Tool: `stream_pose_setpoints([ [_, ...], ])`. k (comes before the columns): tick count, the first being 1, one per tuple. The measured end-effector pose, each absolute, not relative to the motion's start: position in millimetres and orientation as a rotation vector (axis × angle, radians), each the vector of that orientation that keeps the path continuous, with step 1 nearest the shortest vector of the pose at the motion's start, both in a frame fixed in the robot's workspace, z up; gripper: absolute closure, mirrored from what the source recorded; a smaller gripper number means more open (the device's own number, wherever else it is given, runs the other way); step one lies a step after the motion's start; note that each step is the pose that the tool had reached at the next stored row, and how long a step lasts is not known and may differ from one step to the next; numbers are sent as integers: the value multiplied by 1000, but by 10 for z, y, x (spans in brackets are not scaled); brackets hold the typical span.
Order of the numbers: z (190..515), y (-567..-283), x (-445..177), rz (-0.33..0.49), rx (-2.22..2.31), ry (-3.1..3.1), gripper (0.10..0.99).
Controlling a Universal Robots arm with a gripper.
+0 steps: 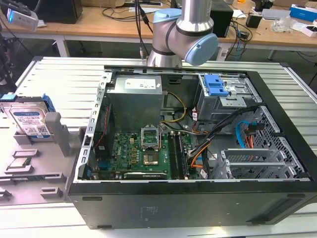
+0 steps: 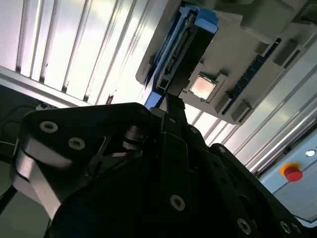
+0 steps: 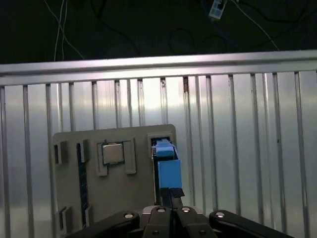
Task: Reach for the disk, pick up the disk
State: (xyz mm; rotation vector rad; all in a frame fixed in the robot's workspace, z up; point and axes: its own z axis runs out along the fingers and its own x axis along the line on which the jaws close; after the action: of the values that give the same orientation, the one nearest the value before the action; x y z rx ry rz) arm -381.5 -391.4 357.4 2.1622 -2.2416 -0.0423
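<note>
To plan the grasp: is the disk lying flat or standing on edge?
Standing on edge: the disk sits upright in a slot of the grey holder.

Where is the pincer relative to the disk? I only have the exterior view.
Observer: In the first wrist view the pincer is lined up with the disk, close to its blue end.
Operator: Is it gripping the disk?
Observer: In the second wrist view the pincer is right at the near corner of the disk; I cannot tell whether they touch.
</note>
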Motion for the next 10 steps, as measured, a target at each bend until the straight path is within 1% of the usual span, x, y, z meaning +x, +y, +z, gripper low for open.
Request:
stream_pose_setpoints([
  [10, 3574, -3914, -3815, -39, 2307, -2089, 980],
])
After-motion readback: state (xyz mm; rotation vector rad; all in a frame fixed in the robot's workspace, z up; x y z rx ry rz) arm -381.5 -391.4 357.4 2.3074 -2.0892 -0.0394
